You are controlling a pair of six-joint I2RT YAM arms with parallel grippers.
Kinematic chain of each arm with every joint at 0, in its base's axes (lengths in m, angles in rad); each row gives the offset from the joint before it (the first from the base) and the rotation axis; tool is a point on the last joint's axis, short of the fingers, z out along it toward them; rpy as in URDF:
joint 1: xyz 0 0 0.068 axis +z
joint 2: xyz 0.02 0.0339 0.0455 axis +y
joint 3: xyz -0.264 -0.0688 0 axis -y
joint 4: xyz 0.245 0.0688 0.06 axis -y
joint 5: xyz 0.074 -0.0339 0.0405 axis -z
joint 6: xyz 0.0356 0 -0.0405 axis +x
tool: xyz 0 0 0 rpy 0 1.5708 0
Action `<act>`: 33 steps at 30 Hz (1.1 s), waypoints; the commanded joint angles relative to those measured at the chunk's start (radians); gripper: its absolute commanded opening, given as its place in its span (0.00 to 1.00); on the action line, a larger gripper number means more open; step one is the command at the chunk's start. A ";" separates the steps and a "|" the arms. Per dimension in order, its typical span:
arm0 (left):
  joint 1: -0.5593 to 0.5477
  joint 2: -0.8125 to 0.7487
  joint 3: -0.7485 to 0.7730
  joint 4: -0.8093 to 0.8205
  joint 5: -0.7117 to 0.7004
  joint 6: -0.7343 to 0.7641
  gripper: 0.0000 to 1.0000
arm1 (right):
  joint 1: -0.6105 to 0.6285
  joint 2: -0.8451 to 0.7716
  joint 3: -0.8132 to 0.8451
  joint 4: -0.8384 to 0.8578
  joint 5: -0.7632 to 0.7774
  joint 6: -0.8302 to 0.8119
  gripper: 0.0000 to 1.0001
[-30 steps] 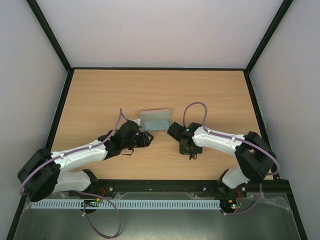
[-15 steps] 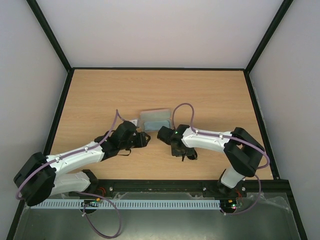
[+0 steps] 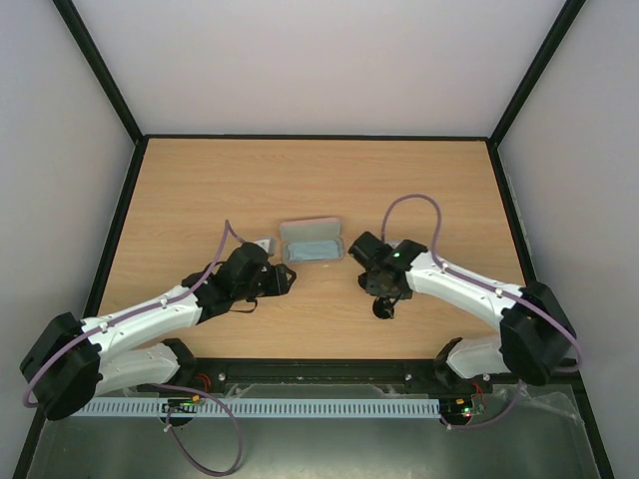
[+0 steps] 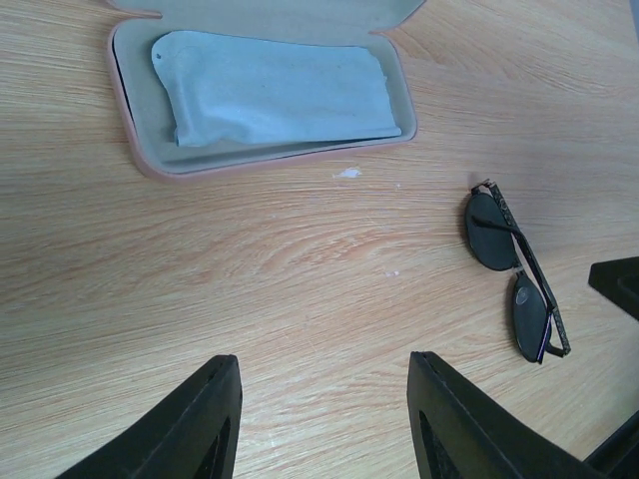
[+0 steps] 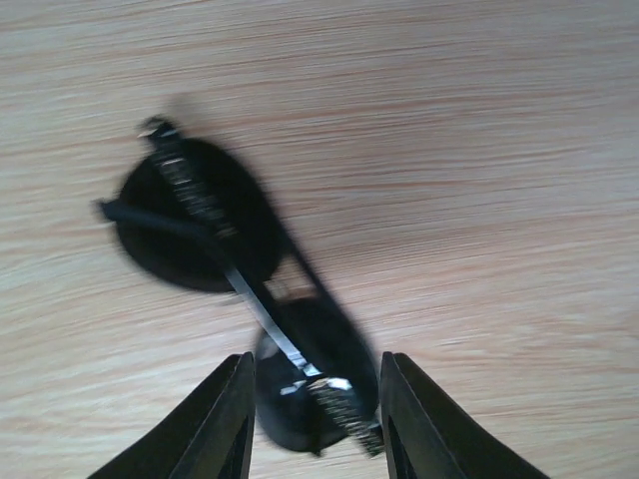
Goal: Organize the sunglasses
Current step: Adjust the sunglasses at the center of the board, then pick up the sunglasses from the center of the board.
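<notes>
**Q:** Where are the sunglasses (image 4: 527, 311) shown, and how are the end effectors set?

**A:** They are seen folded flat on the worktop (image 4: 250, 279), at 4 o'clock from the open case (image 4: 150, 165), in which the cloth (image 4: 280, 95) is laid. The right end effector (image 5: 315, 369) is spread astride one lens, nothing gripped. The left end effector (image 4: 321, 364) is likewise spread and empty.

**Q:** How should they be handled?

**A:** They are judged light, thin-wired and easily scratched. Hold is best taken at the bridge, off the lenses.

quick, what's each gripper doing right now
Left gripper: open, holding nothing.
Right gripper: fingers either side of one lens of the sunglasses; cannot tell if it grips.
</notes>
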 commanded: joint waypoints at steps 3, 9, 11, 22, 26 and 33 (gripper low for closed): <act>0.006 -0.005 0.002 -0.027 -0.006 0.002 0.48 | -0.113 -0.091 -0.109 0.058 -0.005 -0.050 0.35; 0.006 -0.006 -0.002 -0.033 -0.009 0.001 0.49 | -0.116 -0.129 -0.150 0.193 -0.096 -0.141 0.36; 0.006 -0.008 -0.003 -0.035 -0.013 -0.002 0.49 | -0.116 -0.132 -0.166 0.224 -0.128 -0.168 0.36; 0.006 0.002 -0.005 -0.045 -0.023 -0.014 0.51 | -0.116 -0.033 -0.173 0.233 -0.125 -0.226 0.36; 0.006 -0.002 0.002 -0.060 -0.028 -0.014 0.51 | -0.116 -0.005 -0.173 0.235 -0.120 -0.232 0.33; 0.006 0.011 0.010 -0.061 -0.030 -0.013 0.51 | -0.115 0.015 -0.172 0.243 -0.127 -0.234 0.27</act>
